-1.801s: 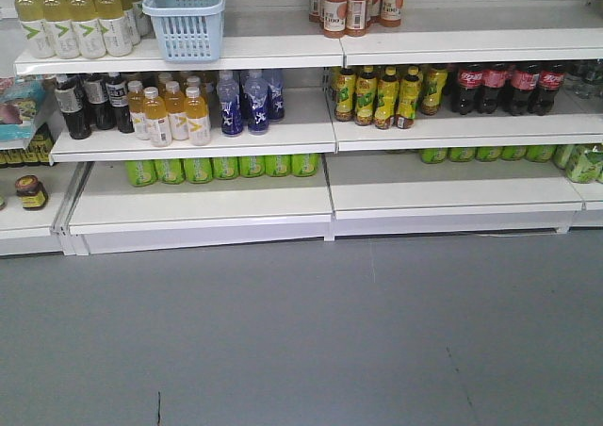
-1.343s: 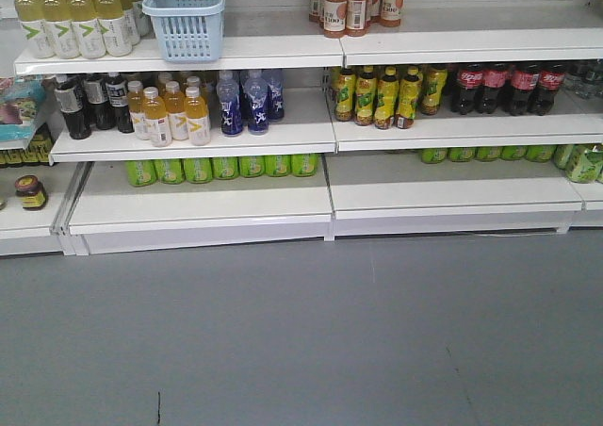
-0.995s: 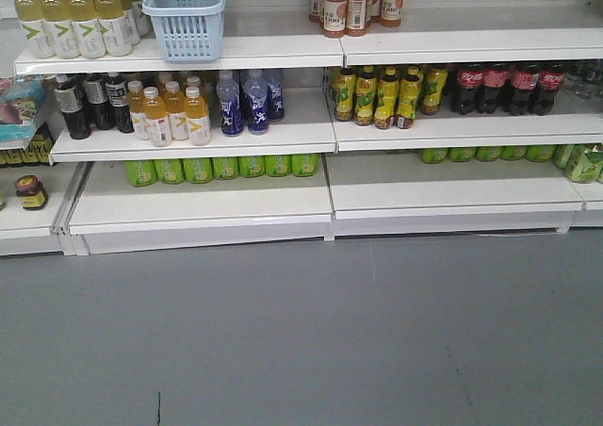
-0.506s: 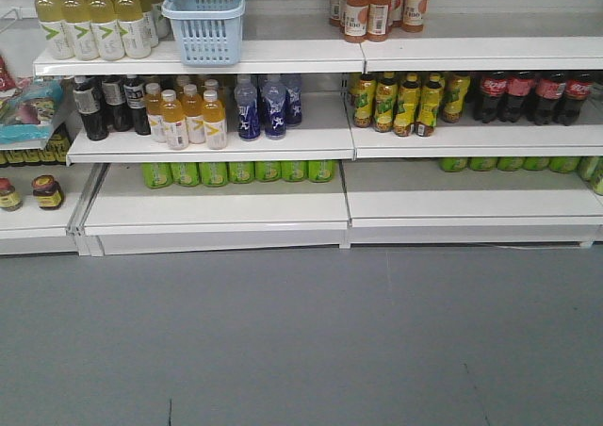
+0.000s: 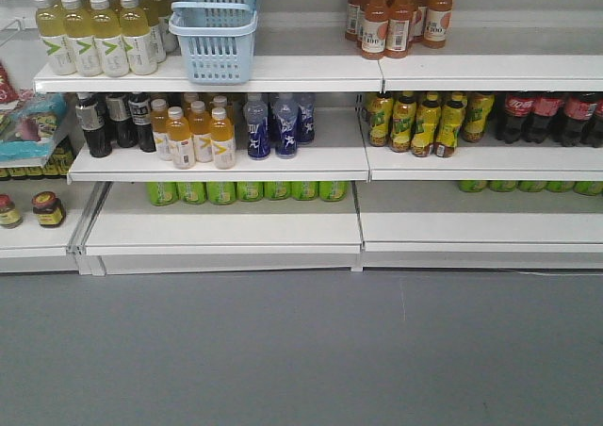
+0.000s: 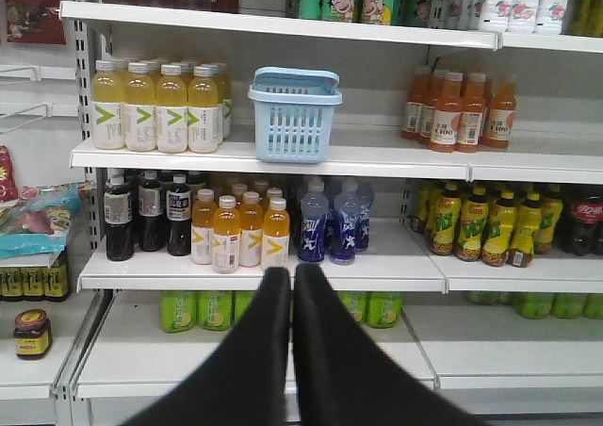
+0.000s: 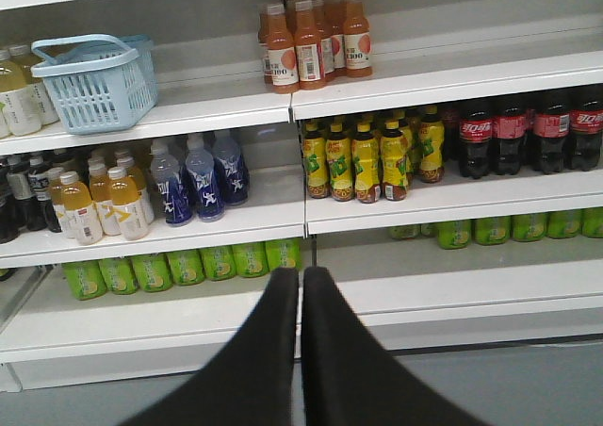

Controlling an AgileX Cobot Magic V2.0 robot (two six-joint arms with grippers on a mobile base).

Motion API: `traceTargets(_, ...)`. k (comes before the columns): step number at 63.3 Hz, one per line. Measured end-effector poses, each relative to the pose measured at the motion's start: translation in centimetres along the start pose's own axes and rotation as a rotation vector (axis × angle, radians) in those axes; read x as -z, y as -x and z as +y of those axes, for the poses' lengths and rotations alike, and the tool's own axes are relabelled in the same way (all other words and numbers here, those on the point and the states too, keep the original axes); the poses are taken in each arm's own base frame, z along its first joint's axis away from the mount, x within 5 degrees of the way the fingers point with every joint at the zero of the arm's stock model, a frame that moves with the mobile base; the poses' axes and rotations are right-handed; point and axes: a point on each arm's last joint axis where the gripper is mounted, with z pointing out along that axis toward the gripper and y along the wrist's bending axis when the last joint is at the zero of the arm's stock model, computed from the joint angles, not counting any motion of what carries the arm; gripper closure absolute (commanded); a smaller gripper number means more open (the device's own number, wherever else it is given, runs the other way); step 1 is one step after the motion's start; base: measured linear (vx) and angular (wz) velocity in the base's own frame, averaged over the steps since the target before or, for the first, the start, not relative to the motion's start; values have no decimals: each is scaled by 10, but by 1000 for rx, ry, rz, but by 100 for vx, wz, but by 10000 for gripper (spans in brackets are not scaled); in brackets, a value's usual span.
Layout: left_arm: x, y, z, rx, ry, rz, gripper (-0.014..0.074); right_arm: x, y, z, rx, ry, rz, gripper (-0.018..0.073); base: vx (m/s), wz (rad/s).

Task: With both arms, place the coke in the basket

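Zero steps done. Light blue slotted plastic basket sits at 11 o'clock on the white shelf, apparently empty. All-red coke bottle not in any view; only dark red-labelled cola bottles at 3 o'clock. Both left gripper and right gripper: jaws together, empty. Locate, grasp, place all pending.

1. The left gripper is matte black: two long, smooth fingers, narrow and rounded at the tips, broadening toward their base.
2. The right gripper has the same look, two black tapering fingers with softly rounded tips and a dull, even surface.
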Motion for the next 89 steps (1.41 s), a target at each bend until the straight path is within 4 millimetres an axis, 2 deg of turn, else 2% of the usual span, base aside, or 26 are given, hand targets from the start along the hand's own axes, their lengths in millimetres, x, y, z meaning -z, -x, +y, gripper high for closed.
traceTargets(89,0,0,0,0,0,0,603,0,0,0,0,0,0,564,23,0)
